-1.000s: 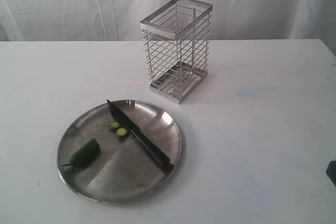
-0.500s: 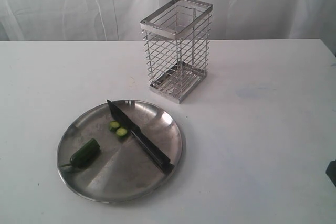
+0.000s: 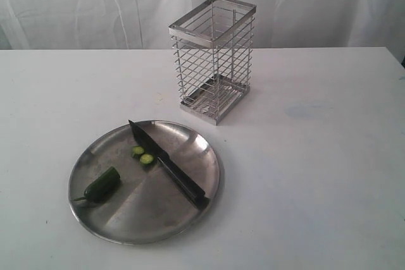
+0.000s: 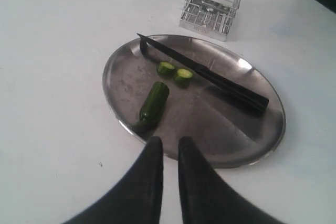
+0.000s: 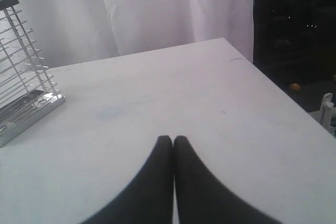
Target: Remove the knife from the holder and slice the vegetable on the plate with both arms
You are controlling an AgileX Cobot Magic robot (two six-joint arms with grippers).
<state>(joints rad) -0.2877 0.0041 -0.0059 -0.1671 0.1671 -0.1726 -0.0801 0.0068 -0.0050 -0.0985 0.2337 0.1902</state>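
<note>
Neither arm shows in the exterior view; only the finger pairs show in the wrist views. The holder (image 3: 214, 58) is cut off at the top in the left wrist view, and only a corner of it enters the right wrist view. The vegetable's stem is hard to make out.

The left gripper (image 4: 169, 139) hovers short of the plate's near rim, tilted down at it, fingers a narrow gap apart, grasping nothing. The right gripper (image 5: 172, 138) hangs over bare table (image 3: 316, 156), fingers pressed together, empty.

In the exterior view the knife (image 3: 168, 164) lies flat on the plate (image 3: 145, 216), tip at 11 o'clock, handle end at 4 o'clock. The vegetable (image 3: 102, 184) lies at the plate's 9 o'clock. Two cut slices (image 3: 142, 155) sit just beside the blade. The holder stands upright and empty at 1 o'clock from the plate, apart from it.
</note>
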